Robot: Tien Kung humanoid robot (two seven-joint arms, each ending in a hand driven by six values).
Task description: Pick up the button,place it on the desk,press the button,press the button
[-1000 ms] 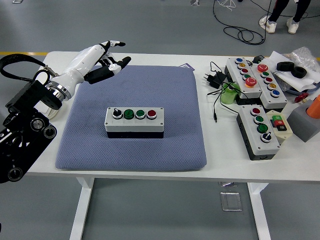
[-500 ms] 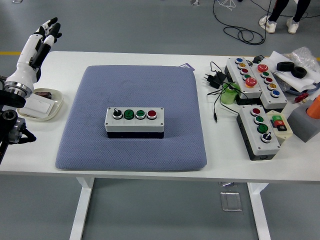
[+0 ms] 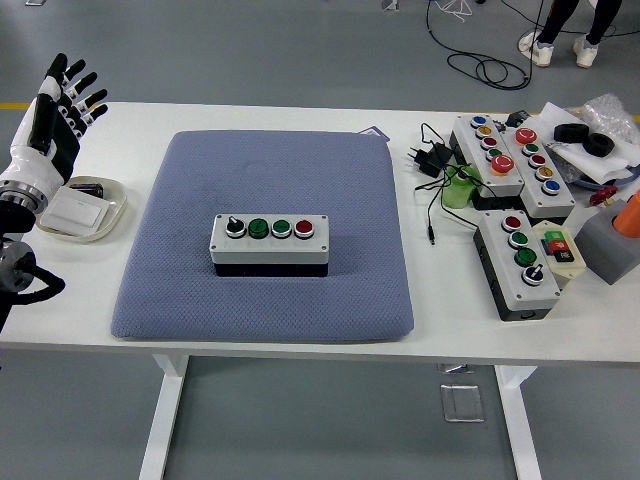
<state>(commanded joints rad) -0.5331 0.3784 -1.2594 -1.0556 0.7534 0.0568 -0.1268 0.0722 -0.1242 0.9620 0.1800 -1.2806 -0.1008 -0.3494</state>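
A grey button box point(image 3: 269, 242) with a black knob, two green buttons and a red button sits in the middle of the blue-grey pad point(image 3: 265, 180). My left hand point(image 3: 62, 105) is raised at the far left edge, over the table's left end, fingers spread and holding nothing. It is well away from the box. My right hand does not show.
A shallow white dish point(image 3: 82, 209) with a white card lies below my left hand. On the right stand other button boxes point(image 3: 521, 260), point(image 3: 505, 160), a black charger with cables point(image 3: 432, 160), a grey block point(image 3: 610, 244) and clutter. A person's feet point(image 3: 560, 48) show at top right.
My left arm has swung off the pad's far-left corner out to the table's left edge. The hand has turned upright with its fingers spread. The button box has not moved.
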